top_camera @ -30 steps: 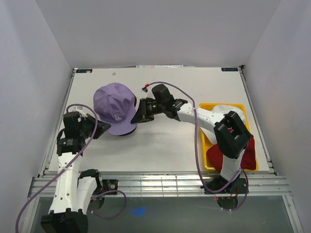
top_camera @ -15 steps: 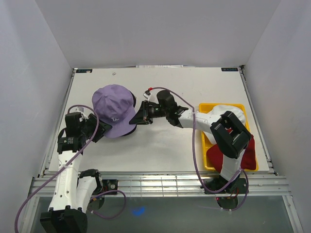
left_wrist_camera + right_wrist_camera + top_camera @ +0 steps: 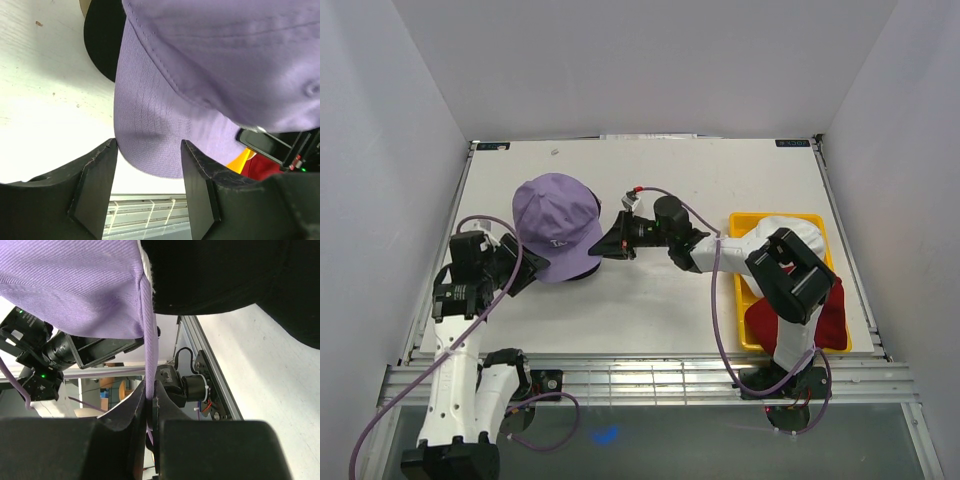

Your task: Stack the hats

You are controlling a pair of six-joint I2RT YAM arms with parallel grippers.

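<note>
One white hat [image 3: 783,224], dark red hat [image 3: 827,318] in yellow tray [image 3: 748,216] under arm [image 3: 790,276].

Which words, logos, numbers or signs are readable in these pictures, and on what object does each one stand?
Nothing can be read with certainty.
White mark on the front of the lavender cap: stitched logo, too small to read.
Left dark label at the far left corner: too small to read.
Right dark label at the far right corner: blurred, not readable.
Both wrist views: no text visible.
</note>
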